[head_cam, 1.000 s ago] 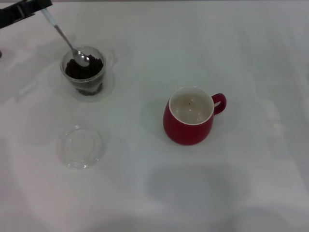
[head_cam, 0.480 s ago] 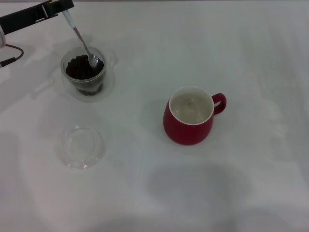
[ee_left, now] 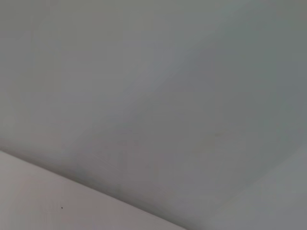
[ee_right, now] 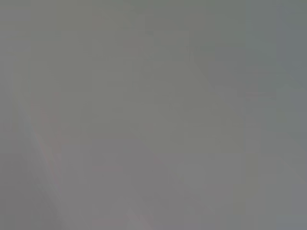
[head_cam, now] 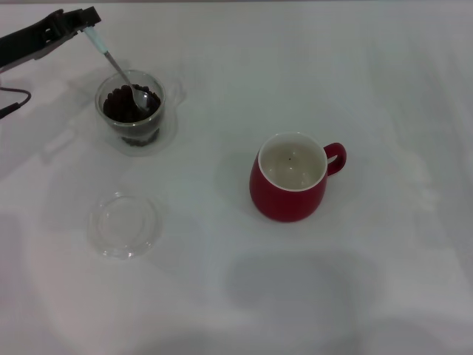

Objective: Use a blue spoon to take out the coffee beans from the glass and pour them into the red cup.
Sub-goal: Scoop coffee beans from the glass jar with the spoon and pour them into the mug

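At the far left of the head view my left gripper (head_cam: 87,20) is shut on the pale blue handle of the blue spoon (head_cam: 111,61). The spoon slants down and to the right, its metal bowl resting in the coffee beans (head_cam: 130,103) that fill the clear glass (head_cam: 130,109). Right of centre stands the red cup (head_cam: 290,177), whitish inside, with its loop handle pointing right. My right gripper shows in no view. The right wrist view shows only a blank grey surface; the left one shows a grey surface and a paler one across a slanting edge at the bottom left.
A flat shallow clear round dish (head_cam: 124,224) lies on the white table (head_cam: 222,296) in front of the glass. A dark cable (head_cam: 11,107) runs in at the left edge.
The left gripper shifted right and then slightly back left, and the spoon's bowl moved across the beans toward the right side of the glass. The red cup and the dish stayed put.
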Motion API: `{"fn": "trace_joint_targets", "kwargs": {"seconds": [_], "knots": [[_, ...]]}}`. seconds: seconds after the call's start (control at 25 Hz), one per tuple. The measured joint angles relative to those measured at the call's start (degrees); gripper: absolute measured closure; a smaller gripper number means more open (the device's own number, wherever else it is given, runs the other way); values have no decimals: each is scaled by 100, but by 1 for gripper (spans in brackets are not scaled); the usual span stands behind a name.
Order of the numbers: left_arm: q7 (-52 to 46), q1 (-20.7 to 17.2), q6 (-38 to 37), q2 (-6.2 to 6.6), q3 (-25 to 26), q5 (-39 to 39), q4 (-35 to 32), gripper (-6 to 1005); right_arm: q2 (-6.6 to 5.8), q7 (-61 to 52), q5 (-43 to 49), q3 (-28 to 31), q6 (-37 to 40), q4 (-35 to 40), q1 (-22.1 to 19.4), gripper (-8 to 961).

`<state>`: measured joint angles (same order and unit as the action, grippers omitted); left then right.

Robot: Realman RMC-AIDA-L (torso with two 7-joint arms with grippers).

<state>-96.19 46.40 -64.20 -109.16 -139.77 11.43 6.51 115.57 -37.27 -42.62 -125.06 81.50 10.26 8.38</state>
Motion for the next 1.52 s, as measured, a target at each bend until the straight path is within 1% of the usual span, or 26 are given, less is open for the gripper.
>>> {"fn": "trace_joint_targets", "kwargs": {"seconds": [0.44,0.88,1.2,1.36,1.52], "knots": [[-449,-252,-190,0,3,215,-10,864,-5,-140,-185,16,191,-38,12,379],[-665,-567,-482,10,2,674,-19,865,-9,-149,-203,17,209,-2,44,379],[-716,-915,-1033,31,2,1138,-19,865,-9,-149,-202,17,209,2,33,379],[-754,-956,-1454,9,-11,1211,-45,865,-9,-149,-202,17,196,1,42,379],[-763,-917,-1547,-16,-37,1139,-327,865,-9,-149,-195,9,174,10,77,379]]}}
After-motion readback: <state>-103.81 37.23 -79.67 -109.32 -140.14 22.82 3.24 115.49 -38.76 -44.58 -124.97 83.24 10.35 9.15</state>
